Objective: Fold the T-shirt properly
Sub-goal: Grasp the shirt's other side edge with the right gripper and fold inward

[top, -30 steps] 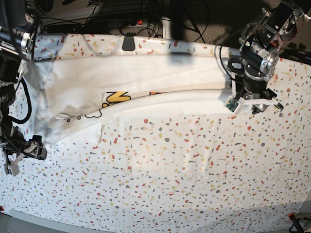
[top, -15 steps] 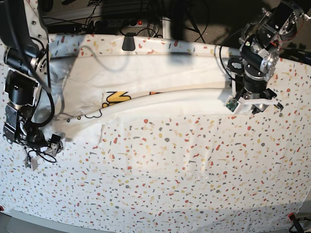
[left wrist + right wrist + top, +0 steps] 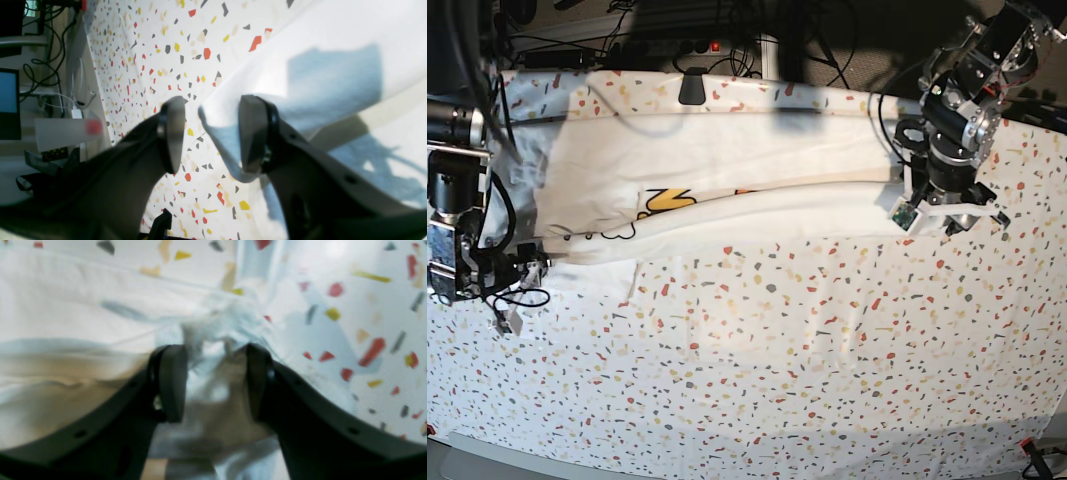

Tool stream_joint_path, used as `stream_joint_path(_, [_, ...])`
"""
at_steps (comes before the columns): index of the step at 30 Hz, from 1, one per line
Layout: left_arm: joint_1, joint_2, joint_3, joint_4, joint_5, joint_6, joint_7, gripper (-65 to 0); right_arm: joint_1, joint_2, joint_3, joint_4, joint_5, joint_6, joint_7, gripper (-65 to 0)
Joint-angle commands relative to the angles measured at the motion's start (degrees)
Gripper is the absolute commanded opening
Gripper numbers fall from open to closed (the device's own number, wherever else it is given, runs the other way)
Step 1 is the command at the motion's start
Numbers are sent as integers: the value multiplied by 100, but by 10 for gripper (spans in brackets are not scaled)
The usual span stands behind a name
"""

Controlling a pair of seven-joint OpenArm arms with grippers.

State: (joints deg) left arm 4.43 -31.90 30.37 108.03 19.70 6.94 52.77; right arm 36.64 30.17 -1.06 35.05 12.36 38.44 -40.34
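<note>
The T-shirt (image 3: 717, 185) lies stretched in a long folded band across the far part of the speckled surface (image 3: 807, 360), yellow print peeking out at the fold. Left fingers (image 3: 252, 133) are spread above a hem corner, not touching the cloth. Right fingers (image 3: 170, 383) have bunched fabric between them; it's blurry, so I can't tell if they're actually pinching it.
</note>
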Motion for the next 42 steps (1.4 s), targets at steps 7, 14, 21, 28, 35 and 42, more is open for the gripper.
stream_joint_path(7, [-76, -66, -42, 98, 129, 61, -50, -388, 160, -136, -317, 98, 160, -264, 310, -515])
stream_joint_path(14, [-76, -63, -42, 98, 129, 61, -52, -388, 160, -142, -308, 98, 120, -361, 118, -650])
stream_joint_path(21, [-76, -66, -42, 98, 129, 61, -46, -388, 155, -59, -304, 264, 157, 20, 11, -650])
stream_joint_path(28, [-76, -66, -42, 98, 129, 61, -48, -388, -227, 404, -304, 1416, 1189, 156, -752, -650])
stream_joint_path(35, [-76, -66, -42, 98, 129, 61, -48, -388, -1388, 1143, -304, 3060, 2155, 156, -1213, -650])
stream_joint_path(42, [-76, -63, -42, 98, 129, 63, -48, -388, -2592, 1974, -280, 4658, 2774, 156, -1502, -650])
